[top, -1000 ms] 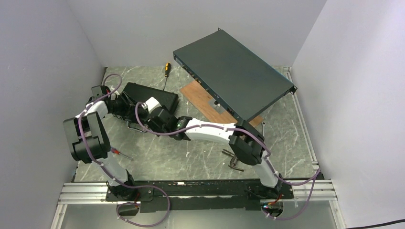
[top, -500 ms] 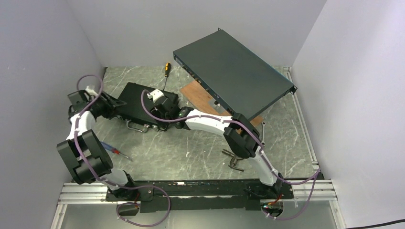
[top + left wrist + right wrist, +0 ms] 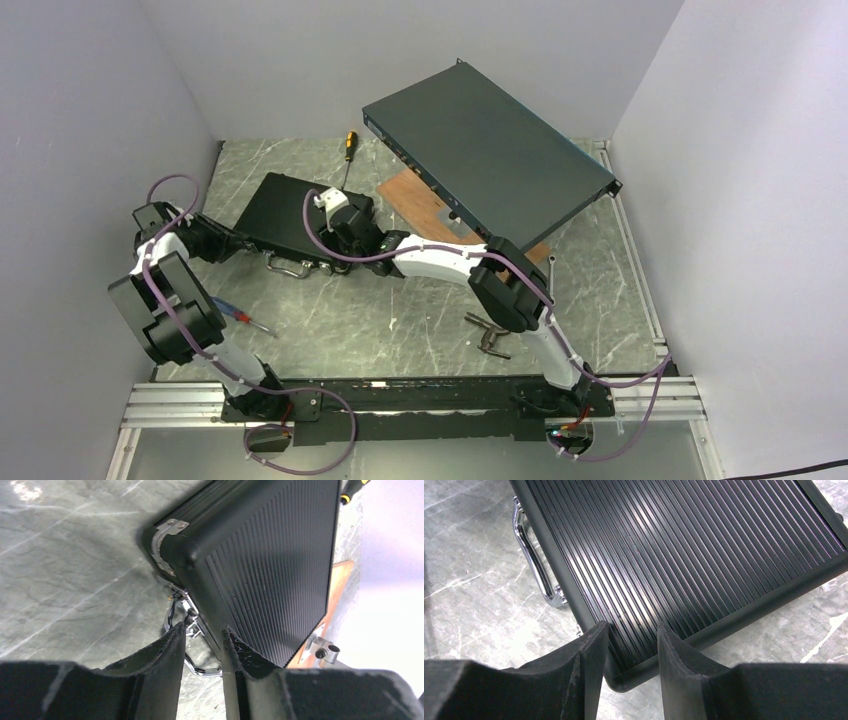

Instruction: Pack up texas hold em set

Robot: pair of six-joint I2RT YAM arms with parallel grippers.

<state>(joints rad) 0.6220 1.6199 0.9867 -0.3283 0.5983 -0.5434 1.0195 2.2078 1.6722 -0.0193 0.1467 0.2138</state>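
The black ribbed briefcase (image 3: 290, 210) is lying shut on the green-grey marbled surface (image 3: 400, 320), in the left rear part of it, with its chrome handle (image 3: 531, 565) facing the near side and a silver corner bracket (image 3: 167, 535) showing at its left near corner. The right end effector (image 3: 631, 630) is hovering over the lid at the near right corner, its fingers standing a little apart with only the ribbed lid showing between them; whether the tips are touching the lid cannot be told. The left end effector (image 3: 202, 630) is pointing at the case's left near corner from just beside it, its fingers likewise parted and gripping nothing. Behind the case, a yellow-and-black-handled screwdriver (image 3: 349, 145) is lying near the back wall. To the right, a large flat dark-grey metal box (image 3: 490, 165) is leaning tilted over a wooden board (image 3: 420, 205). Nearer the arms, black pliers (image 3: 487, 335) are resting on the right, and a blue-and-red-handled screwdriver (image 3: 240, 318) is lying on the left.
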